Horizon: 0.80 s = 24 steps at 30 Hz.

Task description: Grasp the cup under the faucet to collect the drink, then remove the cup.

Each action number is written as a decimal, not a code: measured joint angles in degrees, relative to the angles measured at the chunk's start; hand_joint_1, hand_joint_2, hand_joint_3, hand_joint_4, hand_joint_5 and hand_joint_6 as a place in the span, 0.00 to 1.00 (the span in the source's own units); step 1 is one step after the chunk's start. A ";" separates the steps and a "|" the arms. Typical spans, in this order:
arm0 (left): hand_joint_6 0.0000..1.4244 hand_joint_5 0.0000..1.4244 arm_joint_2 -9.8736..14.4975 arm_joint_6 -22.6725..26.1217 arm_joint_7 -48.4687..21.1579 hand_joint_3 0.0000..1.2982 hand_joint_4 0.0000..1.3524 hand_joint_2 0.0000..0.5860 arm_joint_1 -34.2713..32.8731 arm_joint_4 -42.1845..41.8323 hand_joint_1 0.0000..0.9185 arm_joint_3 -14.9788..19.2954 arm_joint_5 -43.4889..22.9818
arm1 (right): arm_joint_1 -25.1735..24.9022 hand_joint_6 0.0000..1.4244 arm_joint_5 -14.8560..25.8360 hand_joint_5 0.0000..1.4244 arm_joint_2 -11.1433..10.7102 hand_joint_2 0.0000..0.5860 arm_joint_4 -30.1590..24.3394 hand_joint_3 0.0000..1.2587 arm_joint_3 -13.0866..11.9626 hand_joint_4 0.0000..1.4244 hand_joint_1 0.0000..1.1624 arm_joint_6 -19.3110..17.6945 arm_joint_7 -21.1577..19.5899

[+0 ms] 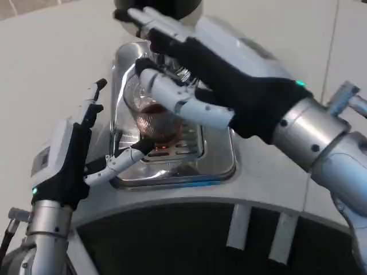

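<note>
Right robot hand point(223, 80) hovers open above the cup point(150, 112) (over tray point(221, 163)); left robot hand point(74, 154) released, upright.

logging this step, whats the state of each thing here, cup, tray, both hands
cup: upright on the drip tray, reddish drink in the bottom, not lifted
drip tray: shiny, cup standing on it
right hand: open above the cup, not gripping it
left hand: open beside the tray, holding nothing
</note>
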 measured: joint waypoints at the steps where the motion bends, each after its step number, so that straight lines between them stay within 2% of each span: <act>1: 0.13 0.14 0.00 -0.02 0.00 0.06 0.00 0.06 -0.05 0.20 0.21 -0.06 -0.03 | 0.22 0.00 -0.14 0.00 0.02 1.00 -0.10 0.03 -0.15 0.00 0.00 0.06 -0.26; 5: 0.12 0.13 0.00 -0.21 -0.01 0.05 0.00 0.06 -0.44 1.11 0.20 -0.53 -0.02 | 1.69 0.00 -1.29 0.00 0.43 1.00 -0.74 0.01 -0.38 0.00 0.00 0.06 -1.97; 9: 0.12 0.13 0.08 -0.42 -0.01 0.04 0.00 0.06 -1.40 1.81 0.19 -0.77 -0.01 | 5.10 0.00 -4.58 0.00 0.39 1.00 -3.41 0.00 -1.15 0.00 0.00 0.07 -3.82; 13: 0.12 0.13 0.41 -0.69 -0.01 0.04 0.00 0.05 -1.73 2.20 0.19 -0.78 -0.02 | 7.68 0.00 -6.87 0.00 -0.79 1.00 -6.63 0.00 -3.04 0.00 0.00 1.42 -3.24; 16: 0.12 0.13 0.45 -0.87 -0.01 0.04 0.00 0.05 -1.83 2.30 0.19 -0.90 -0.01 | 11.98 0.00 -8.83 0.00 -1.96 1.00 -9.78 0.00 -4.50 0.00 0.00 0.45 -3.11; 19: 0.12 0.13 0.57 -0.89 -0.01 0.04 0.00 0.05 -1.86 2.45 0.19 -0.89 -0.03 | 18.23 0.00 -11.50 0.00 -3.18 1.00 -12.79 0.00 -7.52 0.00 0.00 -0.04 -3.10; 24: 0.12 0.13 0.62 -0.92 -0.01 0.04 0.00 0.05 -2.00 2.68 0.18 -1.09 0.00 | 23.36 0.00 -12.38 0.00 -3.28 1.00 -15.95 0.00 -10.15 0.00 0.00 -0.02 -2.51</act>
